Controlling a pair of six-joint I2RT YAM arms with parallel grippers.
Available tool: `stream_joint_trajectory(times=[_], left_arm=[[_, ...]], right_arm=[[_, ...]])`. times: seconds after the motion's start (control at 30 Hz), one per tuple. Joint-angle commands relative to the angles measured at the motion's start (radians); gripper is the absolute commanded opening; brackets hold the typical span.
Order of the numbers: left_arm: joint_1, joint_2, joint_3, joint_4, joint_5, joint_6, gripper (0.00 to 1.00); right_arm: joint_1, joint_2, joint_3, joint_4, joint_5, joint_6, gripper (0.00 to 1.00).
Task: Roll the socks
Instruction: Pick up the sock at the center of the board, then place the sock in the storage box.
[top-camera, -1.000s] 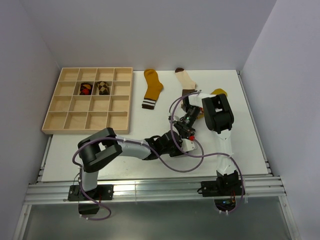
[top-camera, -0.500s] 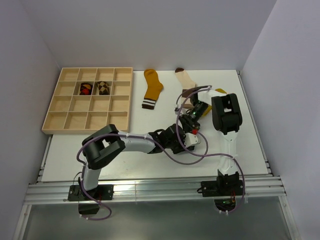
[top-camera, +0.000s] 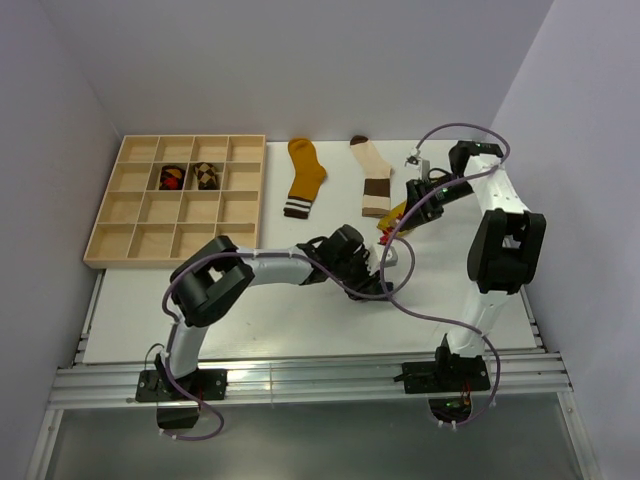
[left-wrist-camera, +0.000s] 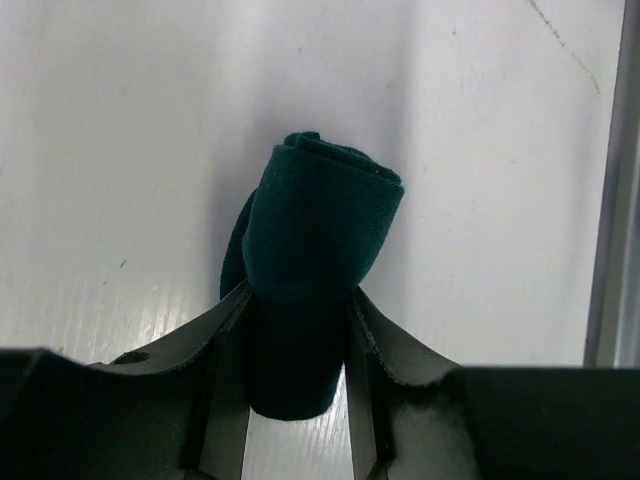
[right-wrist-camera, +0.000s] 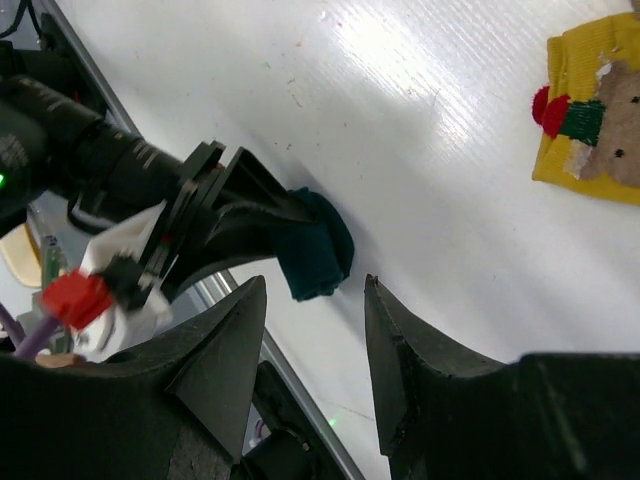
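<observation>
My left gripper (left-wrist-camera: 298, 300) is shut on a rolled teal sock (left-wrist-camera: 320, 250) and holds it low over the white table. In the top view the left gripper (top-camera: 368, 270) is at the table's middle, and the roll is hidden under it. My right gripper (right-wrist-camera: 315, 285) is open and empty, raised above the teal roll (right-wrist-camera: 318, 248); in the top view it (top-camera: 413, 198) hovers at the back right. A yellow sock with a red mark (right-wrist-camera: 590, 110) lies flat beneath it (top-camera: 394, 213). A mustard sock (top-camera: 305, 176) and a cream sock with brown bands (top-camera: 373, 175) lie flat at the back.
A wooden compartment tray (top-camera: 135, 240) stands at the back left, with two rolled argyle socks (top-camera: 206, 176) in its second row. The left arm's cable (top-camera: 400, 310) loops over the table's front. A metal rail (top-camera: 300, 378) runs along the near edge.
My right arm has lifted and swung back to the right, away from the left gripper. The left gripper has barely moved and has closed on the teal roll.
</observation>
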Motion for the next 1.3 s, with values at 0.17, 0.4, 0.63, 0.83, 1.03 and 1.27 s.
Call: stream_joint_trajectory(times=[0.17,0.4,0.63,0.83,1.03,1.27], left_arm=[[0.116,-0.127,-0.012,-0.120,0.045,-0.120,0.00],[0.279,-0.316,-0.002,-0.094,0.053,-0.224,0.00],[0.460,-0.459,0.021,-0.064,-0.175,-0.298,0.00],[0.570,-0.472,0.115,-0.063,-0.706,-0.280,0.00],[0.580,-0.285,0.283,-0.021,-1.160,-0.215,0.00],[0.584,0.094,0.575,-0.094,-1.404,-0.154,0.00]], right_arm=[[-0.054,-0.086,0.067,-0.094,-0.041,-0.047,0.51],[-0.068,-0.118,0.091,-0.093,-0.041,-0.048,0.51],[-0.071,-0.107,0.137,-0.087,-0.029,-0.025,0.51],[-0.071,-0.092,0.182,-0.015,0.017,0.061,0.50],[-0.069,-0.080,0.193,0.021,0.045,0.092,0.50],[-0.069,-0.084,0.171,0.033,0.067,0.091,0.50]])
